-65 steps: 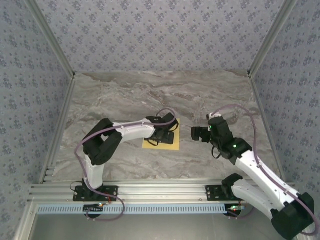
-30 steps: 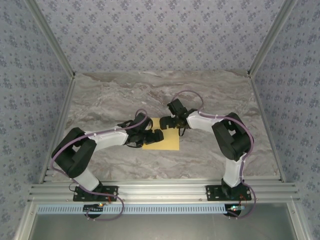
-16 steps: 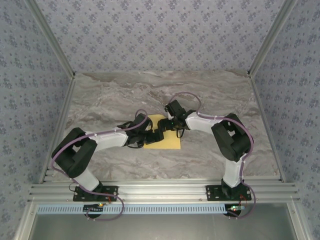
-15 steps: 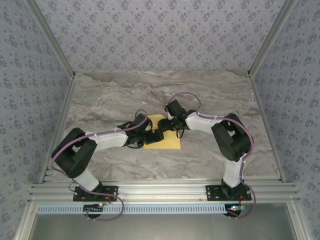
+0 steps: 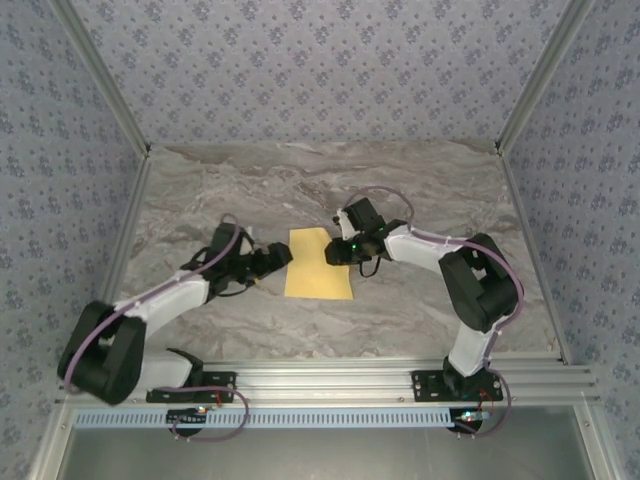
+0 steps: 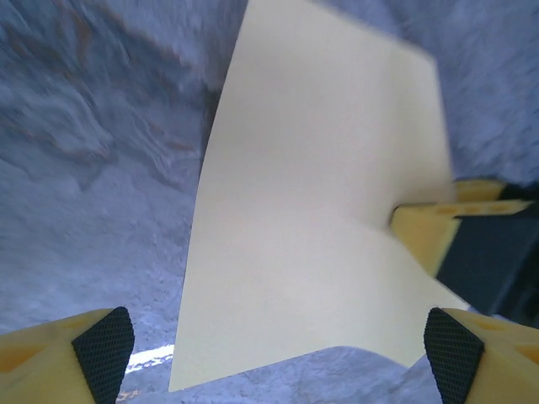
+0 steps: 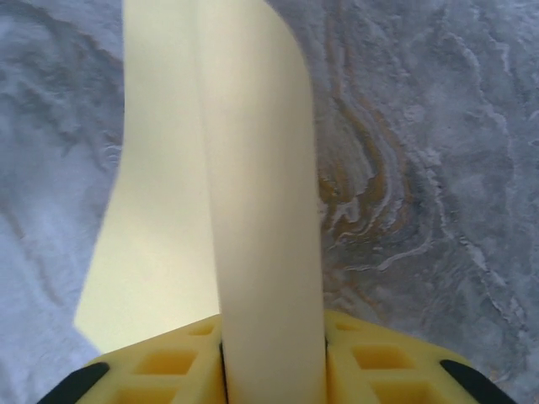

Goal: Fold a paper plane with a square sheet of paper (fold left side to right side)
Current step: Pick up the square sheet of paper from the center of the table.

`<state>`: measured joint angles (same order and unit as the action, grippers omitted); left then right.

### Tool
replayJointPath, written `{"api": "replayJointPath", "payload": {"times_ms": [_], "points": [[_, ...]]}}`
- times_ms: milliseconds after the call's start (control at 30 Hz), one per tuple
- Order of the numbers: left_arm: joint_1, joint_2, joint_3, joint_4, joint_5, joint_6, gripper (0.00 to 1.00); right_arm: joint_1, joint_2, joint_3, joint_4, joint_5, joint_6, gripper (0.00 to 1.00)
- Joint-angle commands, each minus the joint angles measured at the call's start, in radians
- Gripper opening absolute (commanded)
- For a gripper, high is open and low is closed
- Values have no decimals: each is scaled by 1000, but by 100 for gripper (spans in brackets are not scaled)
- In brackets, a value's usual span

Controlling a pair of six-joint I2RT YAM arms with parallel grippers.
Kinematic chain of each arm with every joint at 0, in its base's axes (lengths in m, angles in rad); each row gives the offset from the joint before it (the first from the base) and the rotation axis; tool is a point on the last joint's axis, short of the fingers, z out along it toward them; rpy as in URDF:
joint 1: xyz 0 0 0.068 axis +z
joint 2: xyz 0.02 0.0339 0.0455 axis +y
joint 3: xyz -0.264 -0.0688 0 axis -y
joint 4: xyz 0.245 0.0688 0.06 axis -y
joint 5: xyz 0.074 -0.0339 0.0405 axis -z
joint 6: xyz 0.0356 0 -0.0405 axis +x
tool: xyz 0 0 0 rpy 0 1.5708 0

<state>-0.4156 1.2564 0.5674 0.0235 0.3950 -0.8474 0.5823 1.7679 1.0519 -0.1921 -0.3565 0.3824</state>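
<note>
Left hand (image 5: 276, 256) splayed wide and empty, just beside the left edge of the square sheet of paper (image 5: 316, 270). Sheet lies mid-worktop (image 5: 420, 190), mostly flat. Right hand (image 5: 337, 254) pinches the sheet's right edge between its yellow fingers (image 7: 168, 366), that strip curling up off the marbled surface.

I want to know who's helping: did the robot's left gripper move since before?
Yes. The black left gripper slid left, toward the table's left metal rail, away from the yellow-orange paper sheet.
</note>
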Motion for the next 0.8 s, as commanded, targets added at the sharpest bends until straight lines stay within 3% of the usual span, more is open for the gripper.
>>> {"api": "replayJointPath", "payload": {"times_ms": [0, 167, 400, 567, 767], "points": [[93, -118, -50, 8, 145, 44, 94, -28, -49, -34, 85, -180, 53, 26], [187, -269, -97, 75, 269, 15, 98, -85, -150, -96, 199, -342, 137, 25], [196, -378, 4, 139, 381, 16, 98, -173, -393, -116, 222, -593, 197, 24], [196, -373, 87, 208, 443, 7, 98, -178, -545, -93, 224, -676, 239, 24], [164, -339, 155, 320, 495, -17, 98, -130, -654, -52, 251, -693, 318, 23]]}}
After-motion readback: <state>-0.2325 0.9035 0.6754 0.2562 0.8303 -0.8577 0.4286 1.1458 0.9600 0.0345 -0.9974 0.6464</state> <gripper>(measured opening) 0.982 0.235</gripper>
